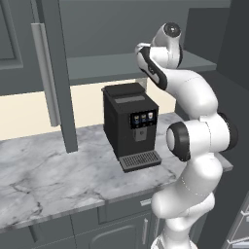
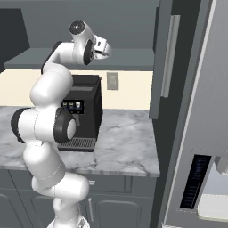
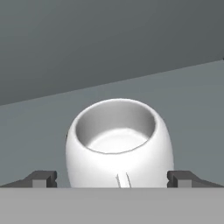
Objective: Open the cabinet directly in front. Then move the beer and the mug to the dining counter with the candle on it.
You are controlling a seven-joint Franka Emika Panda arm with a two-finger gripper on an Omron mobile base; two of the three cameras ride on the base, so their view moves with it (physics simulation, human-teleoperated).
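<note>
Grey cabinet shelf [image 3: 192, 100], white mug [image 3: 118, 144] upright, between open gripper [image 3: 112, 178] fingertips

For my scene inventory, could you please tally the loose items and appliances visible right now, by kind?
Mugs: 1, a white mug on the grey cabinet shelf, between the open gripper's fingertips.
Coffee machines: 1, a black coffee machine on the marble worktop.
Fridges: 1, a steel fridge with a dispenser.
Total: 3.
</note>
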